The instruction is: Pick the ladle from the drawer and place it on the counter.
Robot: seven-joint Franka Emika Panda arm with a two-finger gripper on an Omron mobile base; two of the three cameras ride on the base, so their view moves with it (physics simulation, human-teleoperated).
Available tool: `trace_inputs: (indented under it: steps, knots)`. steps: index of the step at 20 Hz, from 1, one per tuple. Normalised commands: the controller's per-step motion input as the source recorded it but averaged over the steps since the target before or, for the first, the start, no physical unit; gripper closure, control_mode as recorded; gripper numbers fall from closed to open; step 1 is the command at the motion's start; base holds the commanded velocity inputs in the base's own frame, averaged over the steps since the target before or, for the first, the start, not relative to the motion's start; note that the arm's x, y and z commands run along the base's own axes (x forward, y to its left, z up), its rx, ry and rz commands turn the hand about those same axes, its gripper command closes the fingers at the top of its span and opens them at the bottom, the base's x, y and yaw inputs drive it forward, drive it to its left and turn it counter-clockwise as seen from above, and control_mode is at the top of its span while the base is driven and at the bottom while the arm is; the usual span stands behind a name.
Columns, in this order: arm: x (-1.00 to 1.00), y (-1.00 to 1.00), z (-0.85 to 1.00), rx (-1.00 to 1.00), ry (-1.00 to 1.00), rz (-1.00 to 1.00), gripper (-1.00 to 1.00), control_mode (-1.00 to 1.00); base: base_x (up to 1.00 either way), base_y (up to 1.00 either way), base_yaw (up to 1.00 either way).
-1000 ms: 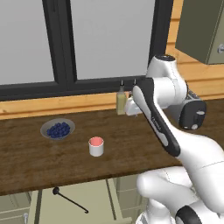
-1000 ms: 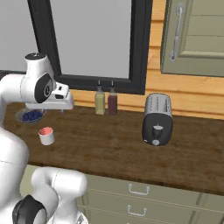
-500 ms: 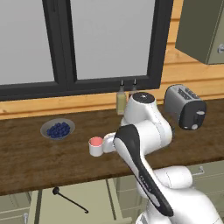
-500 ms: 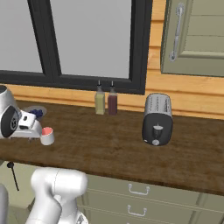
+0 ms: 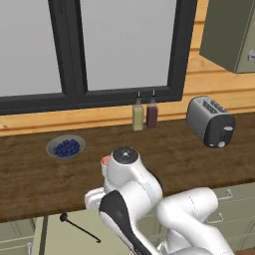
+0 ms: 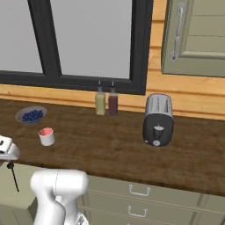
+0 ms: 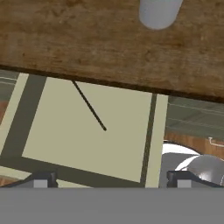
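**Fingers spread wide above the open drawer, ladle lying inside**

Left base view: the ladle lies flat on the floor of the pulled-out drawer, its small round bowl at the 10 o'clock end and its thin handle running toward 4 o'clock. The drawer juts out from under the front edge of the counter. On the counter sit a bowl of blueberries, a yellow bottle just beside a dark red bottle, and a toaster at the 3 o'clock side. A white cup with a red top peeks out beside my arm.

Right base view: my hand's white body juts in at the 9 o'clock edge, just above the ladle, which shows as a dark stick in the drawer below the counter's edge. The cup stands near that edge, with the blueberry bowl behind it toward 11 o'clock. The two bottles and the toaster stand further along.

Hand view: my gripper is released, its two dark tips wide apart at the bottom and holding nothing. The ladle's handle crosses the pale drawer floor from 11 o'clock toward the middle, its upper end hidden under the counter edge. The cup shows at 12 o'clock.
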Motion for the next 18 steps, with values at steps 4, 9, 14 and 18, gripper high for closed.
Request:
trace_inputs:
  steps: [4, 9, 14, 18]
  knots:
    - [0.00, 0.77, -0.71, -0.17, 0.06, 0.00, -1.00, -1.00, 0.00, 0.00, 0.00]
    - [0.00, 0.71, -0.72, -0.19, 0.13, 0.00, -1.00, -1.00, 0.00, 0.00, 0.00]
    - [0.00, 0.42, -0.64, -0.14, 0.17, 0.00, -1.00, -1.00, 0.00, 0.00, 0.00]
    - [0.00, 0.08, -0.49, -0.05, 0.13, 0.00, -1.00, -1.00, 0.00, 0.00, 0.00]
